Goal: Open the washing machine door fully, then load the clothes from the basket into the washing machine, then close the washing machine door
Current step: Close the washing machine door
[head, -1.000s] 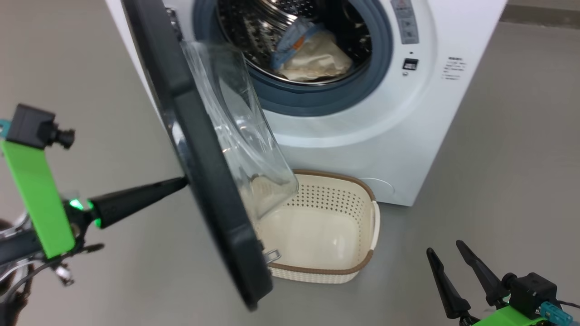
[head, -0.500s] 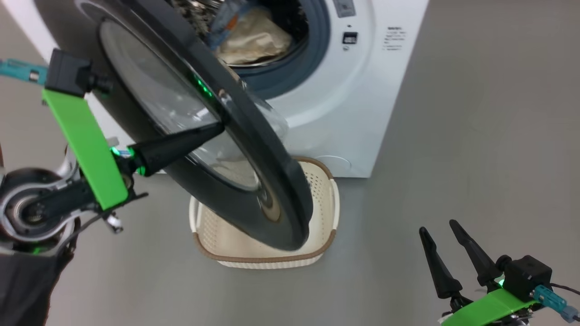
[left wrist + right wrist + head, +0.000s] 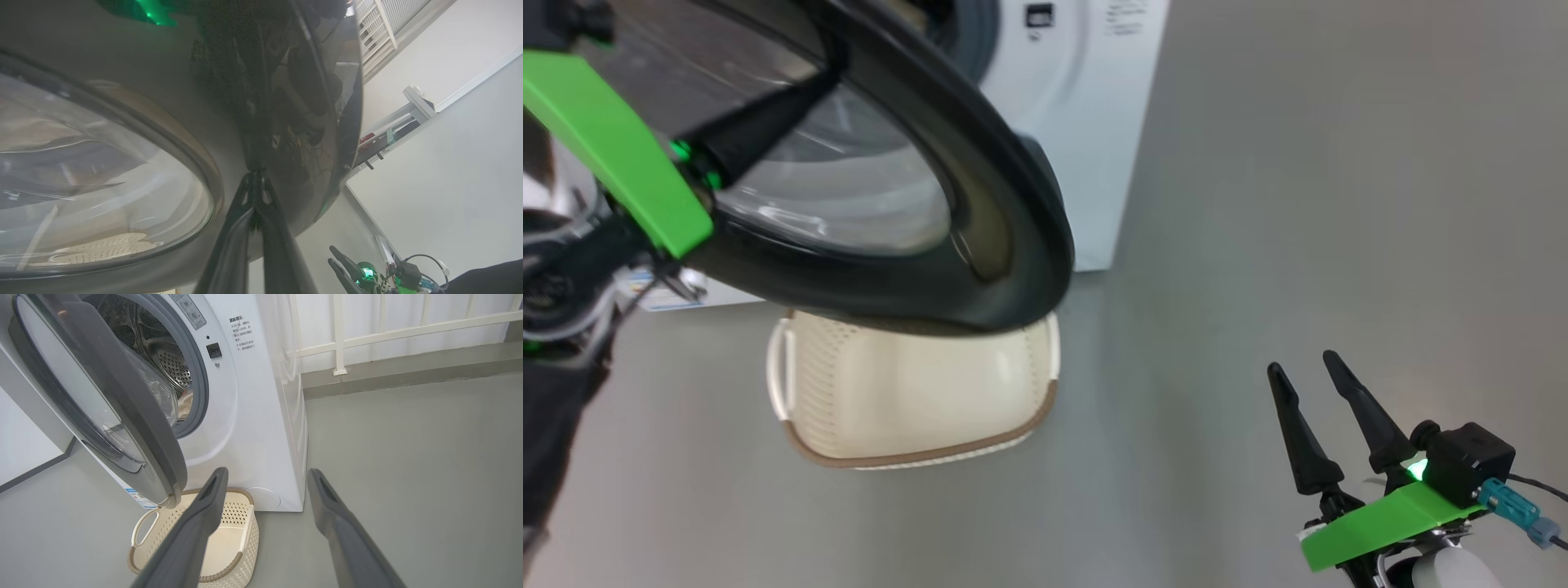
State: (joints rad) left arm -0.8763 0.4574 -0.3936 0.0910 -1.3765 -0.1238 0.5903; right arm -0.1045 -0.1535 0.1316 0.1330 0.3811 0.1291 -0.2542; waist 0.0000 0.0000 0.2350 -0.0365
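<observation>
Glossy black rim of the washing machine door [image 3: 1013,245] takes up the head view's upper left, w/ the clear glass bowl [image 3: 849,188] at its centre. Door stands part-open, angled out from the white washing machine [image 3: 1086,122], lower edge over the basket [image 3: 915,457] in that view. On the door's outer face the left gripper [image 3: 827,80] has its 2 fingers pressed together, nothing between them, tips touching the black rim just beside the glass. Lower right, the right gripper [image 3: 1301,363] hangs over grey floor [image 3: 1298,204], well apart from door & basket, 2 fingers spread wide, holding nothing. Right wrist view: basket sits on the floor just in front of the machine, below the door's edge. A bit of cream cloth from the clothes [image 3: 187,405] shows inside the steel drum [image 3: 171,367], mostly hidden behind the door.
</observation>
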